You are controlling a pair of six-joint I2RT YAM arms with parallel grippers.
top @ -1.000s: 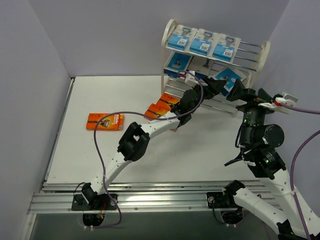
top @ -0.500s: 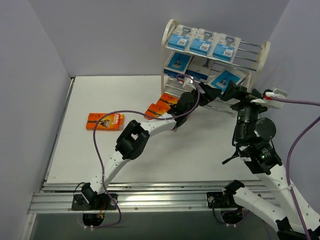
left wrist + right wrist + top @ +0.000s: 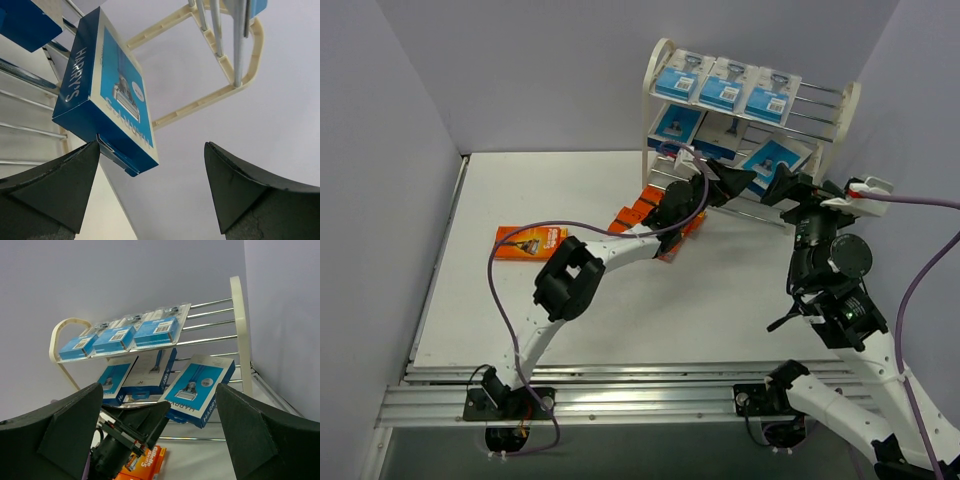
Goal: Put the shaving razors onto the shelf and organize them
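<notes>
Both arms stand in front of the shelf [image 3: 847, 105]. The left gripper [image 3: 732, 182] has its jaws spread wide & holds nothing. The right gripper [image 3: 788, 185] is the same: released, nothing btw. its fingers.

The top tier carries three blue blister packs [image 3: 725, 90]. Blue boxes lie on the middle tier, and at its right end the Harry's box [image 3: 112, 95] leans tilted, not flat on the rods. One orange box [image 3: 530, 242] lies alone on the table, well apart from the shelf. An orange pair [image 3: 638, 210] is near the shelf's left foot, partly hidden by the left arm.

Handling, my judgement: the boxes are cardboard, prob. light & stiff, w/ smooth faces that can slip. Best to pinch across the two narrow long sides, near the middle. The blister packs are thin and the bubble may dent, so take the card edge.

Room: the tiers are thin rods w/ gaps, so a corner can drop through. Headroom btw. tiers is low, the right end frame & side wall are near, and the two grippers are close to each other.
</notes>
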